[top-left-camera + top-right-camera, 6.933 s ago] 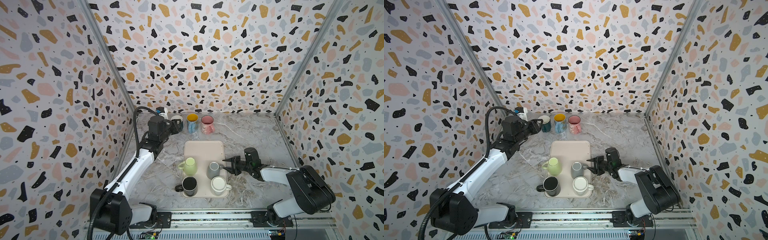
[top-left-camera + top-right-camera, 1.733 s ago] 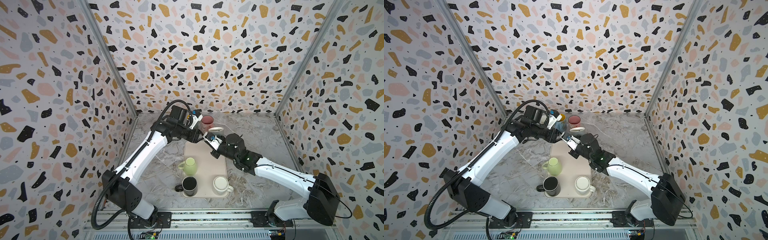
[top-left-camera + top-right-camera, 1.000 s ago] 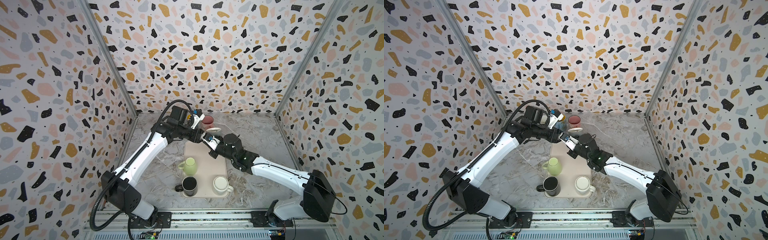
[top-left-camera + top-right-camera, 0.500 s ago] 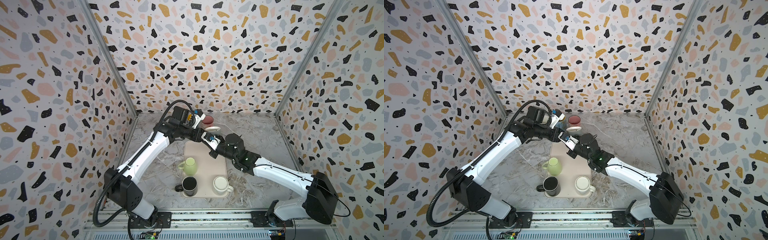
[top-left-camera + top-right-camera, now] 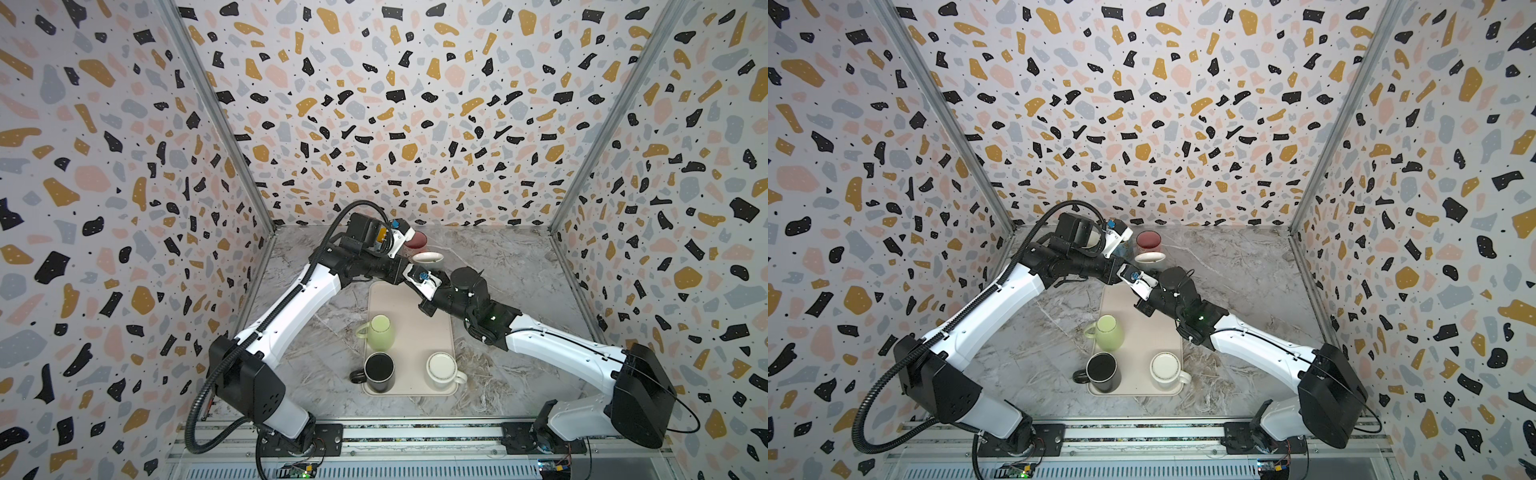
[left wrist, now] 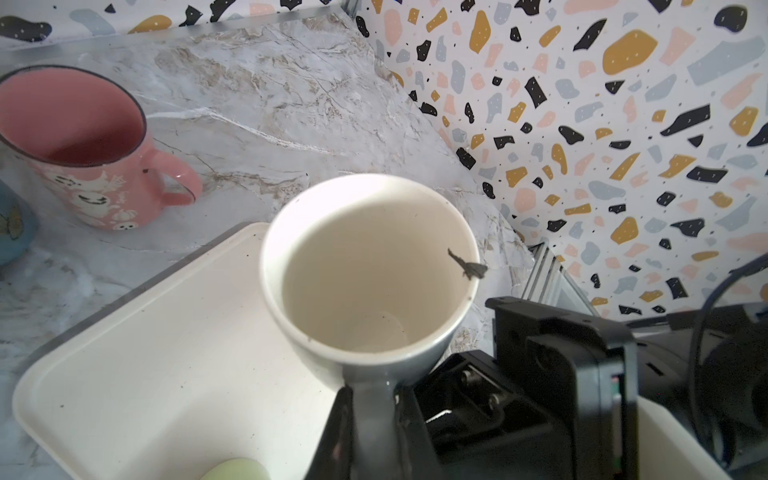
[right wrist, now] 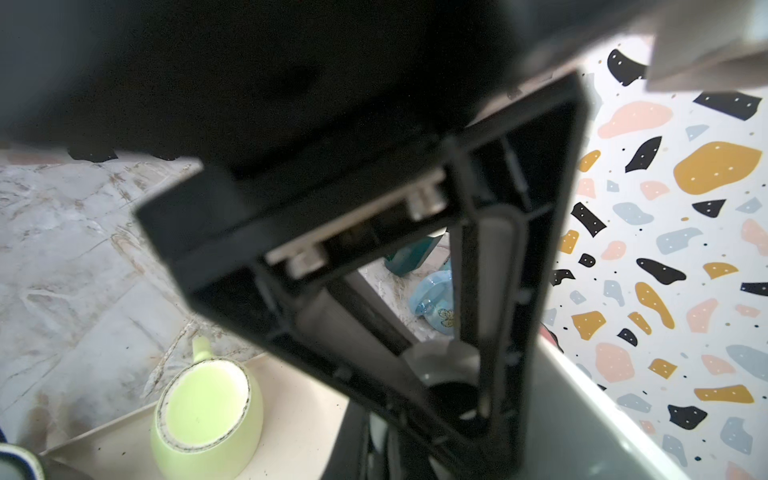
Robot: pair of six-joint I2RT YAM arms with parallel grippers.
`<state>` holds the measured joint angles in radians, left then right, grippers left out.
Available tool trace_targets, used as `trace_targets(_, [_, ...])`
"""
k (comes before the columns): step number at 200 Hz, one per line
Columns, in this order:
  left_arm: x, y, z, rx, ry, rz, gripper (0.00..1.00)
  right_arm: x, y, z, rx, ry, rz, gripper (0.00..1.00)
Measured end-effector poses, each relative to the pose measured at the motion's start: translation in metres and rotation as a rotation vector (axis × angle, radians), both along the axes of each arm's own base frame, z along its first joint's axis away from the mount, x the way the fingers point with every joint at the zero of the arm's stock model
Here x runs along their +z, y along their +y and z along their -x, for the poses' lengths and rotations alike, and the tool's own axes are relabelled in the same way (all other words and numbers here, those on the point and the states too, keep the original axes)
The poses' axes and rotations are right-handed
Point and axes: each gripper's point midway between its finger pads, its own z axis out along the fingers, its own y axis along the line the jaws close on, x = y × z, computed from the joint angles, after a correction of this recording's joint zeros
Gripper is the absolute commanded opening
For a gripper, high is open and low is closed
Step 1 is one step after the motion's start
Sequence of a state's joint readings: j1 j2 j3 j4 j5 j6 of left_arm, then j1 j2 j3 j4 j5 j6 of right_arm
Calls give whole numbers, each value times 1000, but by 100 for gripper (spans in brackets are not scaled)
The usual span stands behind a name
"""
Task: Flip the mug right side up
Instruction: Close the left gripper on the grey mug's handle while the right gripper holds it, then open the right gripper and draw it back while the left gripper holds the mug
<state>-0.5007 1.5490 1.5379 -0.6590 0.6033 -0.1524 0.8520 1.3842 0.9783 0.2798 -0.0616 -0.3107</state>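
The mug (image 6: 370,266) is grey outside and cream inside, and hangs in the air over the far end of the tray (image 5: 415,320). Its mouth faces up, tilted a little; in both top views I see its pale rim (image 5: 428,257) (image 5: 1148,257). My left gripper (image 6: 374,403) is shut on the mug's grey handle, one dark finger on each side. My right gripper (image 7: 380,432) is shut on the same handle, from the opposite side. Both grippers (image 5: 409,268) (image 5: 428,286) meet under the mug, and their fingertips are hidden in the top views.
On the cream tray stand a green mug (image 5: 380,332), a black mug (image 5: 379,371) and a cream mug (image 5: 442,370), the green and cream ones upside down. A pink mug (image 6: 83,145) and a blue mug (image 6: 12,224) stand on the marble behind the tray, near the back wall.
Over the last second my left gripper's jaws have closed onto the mug's handle. The right gripper has kept its hold, and both arms have barely shifted.
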Motion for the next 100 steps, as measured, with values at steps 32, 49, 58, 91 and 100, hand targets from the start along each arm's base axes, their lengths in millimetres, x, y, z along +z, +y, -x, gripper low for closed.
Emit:
trace_targets(32, [0, 0, 0, -2, -2, 1, 0, 0, -1, -1, -6, -6, 3, 0])
trace_targets(49, [1, 0, 0, -2, -8, 5, 0, 0, -1, -2, -9, -8, 5, 0])
trace_targets(58, [1, 0, 1, -1, -11, 6, 0, 1, -1, -1, -9, -10, 5, 0])
trace_targets(91, [4, 1, 1, 0, -21, 10, 0, 3, -1, -2, -14, -22, 3, 9])
trace_targets(100, [5, 1, 1, 0, -23, 11, 0, 3, -1, -2, -16, -24, 4, 15])
